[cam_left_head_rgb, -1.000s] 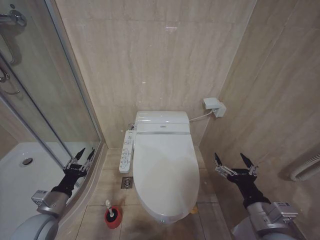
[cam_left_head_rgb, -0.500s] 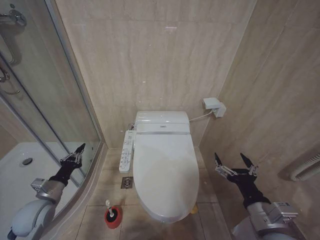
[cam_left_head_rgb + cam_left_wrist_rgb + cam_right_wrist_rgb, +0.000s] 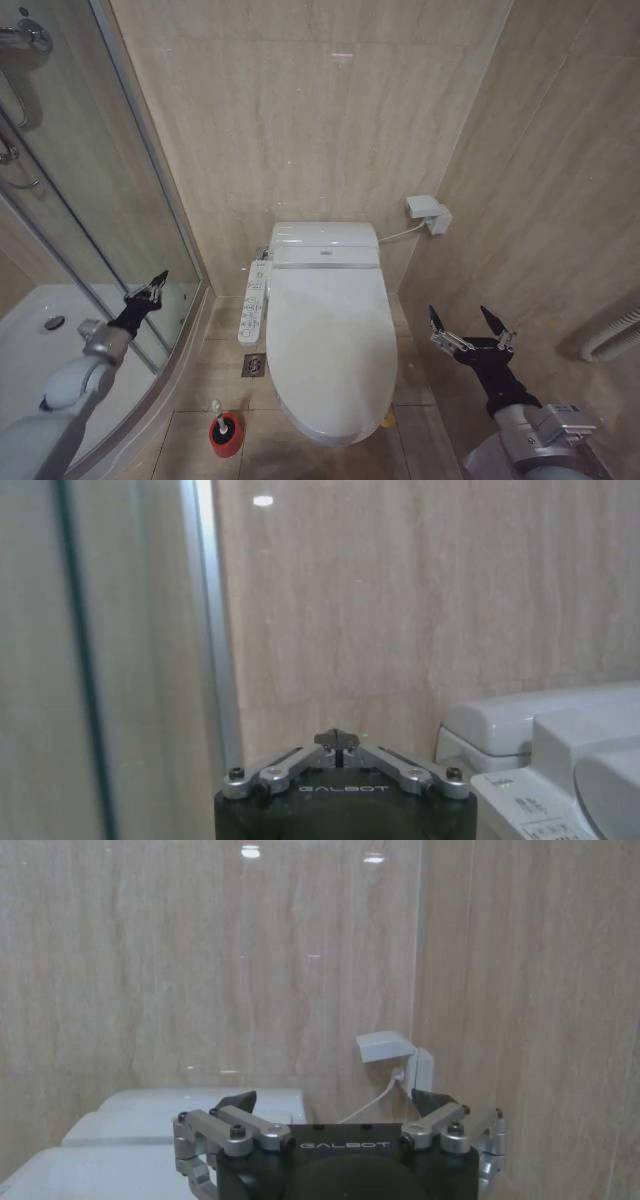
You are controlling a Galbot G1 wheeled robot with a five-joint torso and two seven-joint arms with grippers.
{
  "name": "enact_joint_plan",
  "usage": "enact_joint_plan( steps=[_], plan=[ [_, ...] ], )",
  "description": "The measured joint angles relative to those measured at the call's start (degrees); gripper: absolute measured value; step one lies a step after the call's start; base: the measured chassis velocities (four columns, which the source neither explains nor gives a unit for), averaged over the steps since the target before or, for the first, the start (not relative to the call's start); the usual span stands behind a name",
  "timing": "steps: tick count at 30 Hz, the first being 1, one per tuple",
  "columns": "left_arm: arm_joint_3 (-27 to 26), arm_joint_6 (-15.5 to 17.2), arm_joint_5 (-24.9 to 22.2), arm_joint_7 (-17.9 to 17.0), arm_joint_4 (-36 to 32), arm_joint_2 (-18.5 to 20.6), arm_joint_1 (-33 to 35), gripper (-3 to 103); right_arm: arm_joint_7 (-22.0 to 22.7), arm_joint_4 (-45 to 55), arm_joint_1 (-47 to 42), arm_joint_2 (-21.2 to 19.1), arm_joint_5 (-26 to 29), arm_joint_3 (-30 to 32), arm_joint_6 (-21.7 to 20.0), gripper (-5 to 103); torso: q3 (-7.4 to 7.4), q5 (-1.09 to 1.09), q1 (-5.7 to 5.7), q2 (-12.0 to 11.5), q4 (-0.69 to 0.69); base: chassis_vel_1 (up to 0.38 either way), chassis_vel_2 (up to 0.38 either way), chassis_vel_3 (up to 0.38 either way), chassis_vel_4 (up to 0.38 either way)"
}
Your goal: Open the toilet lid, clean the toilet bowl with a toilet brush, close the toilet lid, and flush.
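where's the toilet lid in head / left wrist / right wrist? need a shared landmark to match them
Head view: the toilet lid, shut, at lower centre between the two arms.
Left wrist view: a white sliver at the lower right corner, beyond the shut left gripper.
Right wrist view: a white corner at lower left, beside the open right gripper.
Shared landmark: the white tank unit behind the lid.

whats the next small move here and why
Probably bring the left hand, fingers shut, further forward along the shower glass. The lid is down, and the toilet brush sits in its holder.
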Motion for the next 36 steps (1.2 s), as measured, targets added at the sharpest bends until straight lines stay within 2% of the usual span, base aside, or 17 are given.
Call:
enact_joint_plan(
  steps=[7, 16, 23, 36],
  plan=[
    [6.31, -1.87, -0.15, 3.18, 5.9, 0.43, -6.58, 0, 0.0, 0.0, 0.0, 0.0, 0.0, 0.0, 0.0, 100, 0.0, -0.01, 0.0, 0.0, 0.04, 0.0, 0.0, 0.0, 0.0],
    [12.69, -2.72, -0.67, 4.69, 10.64, 0.12, -13.92, 0, 0.0, 0.0, 0.0, 0.0, 0.0, 0.0, 0.0, 100, 0.0, 0.0, 0.0, 0.0, 0.02, 0.0, 0.0, 0.0, 0.0],
    [20.4, -3.77, -2.08, 5.12, 16.18, -1.86, -22.19, 0, 0.0, 0.0, 0.0, 0.0, 0.0, 0.0, 0.0, 100, 0.0, 0.0, 0.0, 0.0, 0.02, 0.0, 0.0, 0.0, 0.0],
    [25.62, -4.84, -2.01, 5.38, 21.74, -4.92, -28.16, 0, 0.0, 0.0, 0.0, 0.0, 0.0, 0.0, 0.0, 100, -0.01, -0.02, 0.0, 0.0, 0.02, -0.007, 0.007, 0.005, -0.006]
  ],
)
